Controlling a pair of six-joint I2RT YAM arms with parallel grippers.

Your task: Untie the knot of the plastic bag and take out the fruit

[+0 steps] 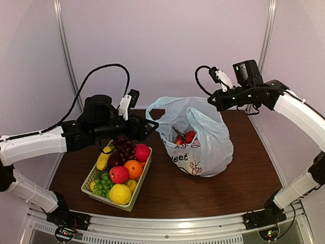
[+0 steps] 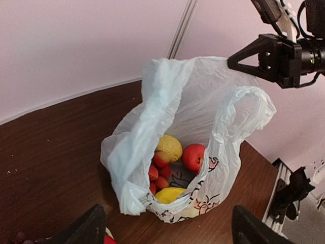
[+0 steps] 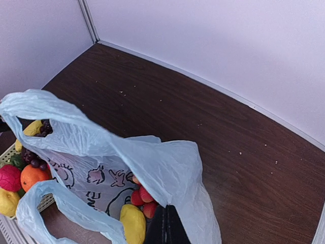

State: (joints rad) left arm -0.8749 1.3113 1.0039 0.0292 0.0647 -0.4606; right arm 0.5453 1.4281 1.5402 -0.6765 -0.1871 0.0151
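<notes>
The pale blue plastic bag (image 1: 210, 145) stands open in the middle of the table, its two loop handles apart; no knot shows. Inside lies the fruit: a lumpy yellow piece (image 2: 169, 147), a red apple (image 2: 194, 156), small red berries (image 2: 158, 175) and a smooth yellow piece (image 2: 170, 194). My right gripper (image 1: 213, 103) is shut on the bag's far rim (image 2: 223, 63) and holds it up; its fingers (image 3: 166, 229) are pressed together against the film. My left gripper (image 1: 151, 124) hangs open just left of the bag's mouth, above the basket, with nothing between its fingers (image 2: 91, 227).
A pale green basket (image 1: 90, 179) sits left of the bag, filled with an orange (image 1: 133, 169), a red apple (image 1: 119, 174), a lemon (image 1: 120, 193), grapes and other fruit. Dark wooden table (image 1: 238, 178) extends right of the bag. Walls close the back and sides.
</notes>
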